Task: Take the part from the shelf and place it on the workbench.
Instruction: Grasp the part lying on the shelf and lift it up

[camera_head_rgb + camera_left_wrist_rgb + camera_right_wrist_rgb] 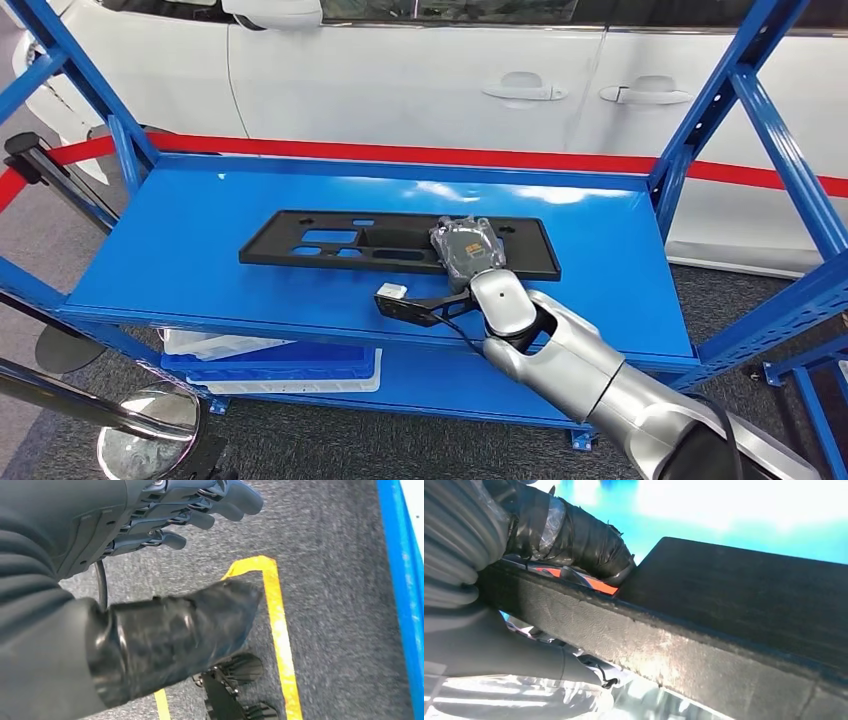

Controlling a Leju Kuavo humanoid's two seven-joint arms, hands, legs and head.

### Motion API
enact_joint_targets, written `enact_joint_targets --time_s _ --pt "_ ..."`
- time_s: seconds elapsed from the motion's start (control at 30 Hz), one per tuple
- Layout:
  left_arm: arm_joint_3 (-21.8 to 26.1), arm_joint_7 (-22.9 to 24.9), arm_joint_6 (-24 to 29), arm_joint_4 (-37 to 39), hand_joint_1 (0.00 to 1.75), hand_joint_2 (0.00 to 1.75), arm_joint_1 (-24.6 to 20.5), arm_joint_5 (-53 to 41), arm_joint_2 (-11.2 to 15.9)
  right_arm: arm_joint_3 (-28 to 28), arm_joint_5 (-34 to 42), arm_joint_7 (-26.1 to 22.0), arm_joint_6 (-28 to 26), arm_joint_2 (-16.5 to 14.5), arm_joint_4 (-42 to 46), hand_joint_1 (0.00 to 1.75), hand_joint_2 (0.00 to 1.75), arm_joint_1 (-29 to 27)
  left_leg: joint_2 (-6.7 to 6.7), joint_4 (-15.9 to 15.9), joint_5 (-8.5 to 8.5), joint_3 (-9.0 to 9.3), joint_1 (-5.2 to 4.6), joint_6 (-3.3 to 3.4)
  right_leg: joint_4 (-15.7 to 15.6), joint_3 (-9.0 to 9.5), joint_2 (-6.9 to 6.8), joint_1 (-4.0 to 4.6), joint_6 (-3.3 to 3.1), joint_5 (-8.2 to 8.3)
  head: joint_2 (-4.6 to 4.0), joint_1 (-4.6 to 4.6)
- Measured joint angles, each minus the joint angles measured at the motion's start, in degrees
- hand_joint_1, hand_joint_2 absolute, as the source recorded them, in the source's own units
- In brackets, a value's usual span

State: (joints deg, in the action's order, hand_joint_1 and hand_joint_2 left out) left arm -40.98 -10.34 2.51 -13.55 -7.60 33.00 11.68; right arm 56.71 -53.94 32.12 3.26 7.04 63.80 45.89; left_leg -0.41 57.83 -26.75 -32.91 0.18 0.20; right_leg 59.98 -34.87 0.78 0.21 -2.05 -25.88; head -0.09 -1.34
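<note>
One black part (395, 243) lies on the shelf (180, 250), long axis nine-to-three. My right hand (466, 245) grips its near edge. My left hand (150, 525) hangs slack, holding nothing.

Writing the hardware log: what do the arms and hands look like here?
Right arm: silver rounded segments, a black cable at the wrist. Right hand: grey, wrapped in clear film; black-taped thumb. Left hand: grey ribbed cover, dark fingers, black-wrapped thumb.

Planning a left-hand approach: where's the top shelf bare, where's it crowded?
Bare: the blue shelf left of the black panel, the strip behind it, and the right end by the upright. Crowded: front centre, where the right hand grips the panel's near edge.
</note>
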Motion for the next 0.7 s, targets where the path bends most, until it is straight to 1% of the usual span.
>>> enact_joint_targets --time_s 0.17,0.37,0.7 --pt "0.0 0.83 1.1 -0.01 0.0 1.75 0.24 -0.05 -0.05 -1.98 -3.0 0.9 -1.76 1.61 7.23 1.75 1.75 0.16 0.0 0.0 -0.01 -0.04 0.0 0.0 -0.02 -0.03 0.0 0.0 0.0 0.0 0.0 0.0" --pt "0.0 1.5 1.28 -0.01 0.0 1.75 0.31 -0.08 -0.28 -3.84 -7.07 0.8 -6.13 2.98 14.03 1.75 1.75 0.05 0.0 0.0 -0.03 -0.05 0.0 0.03 -0.05 -0.04 0.01 0.0 0.0 0.0 0.0 0.0" --pt "0.0 2.71 2.15 -0.01 0.0 1.75 0.32 0.15 -0.57 -6.27 -9.11 -0.15 -8.97 4.58 22.35 1.75 1.75 -1.24 0.0 0.0 -0.05 -0.05 0.0 0.05 -0.07 -0.04 0.01 0.0 0.0 -0.01 0.0 -0.01"
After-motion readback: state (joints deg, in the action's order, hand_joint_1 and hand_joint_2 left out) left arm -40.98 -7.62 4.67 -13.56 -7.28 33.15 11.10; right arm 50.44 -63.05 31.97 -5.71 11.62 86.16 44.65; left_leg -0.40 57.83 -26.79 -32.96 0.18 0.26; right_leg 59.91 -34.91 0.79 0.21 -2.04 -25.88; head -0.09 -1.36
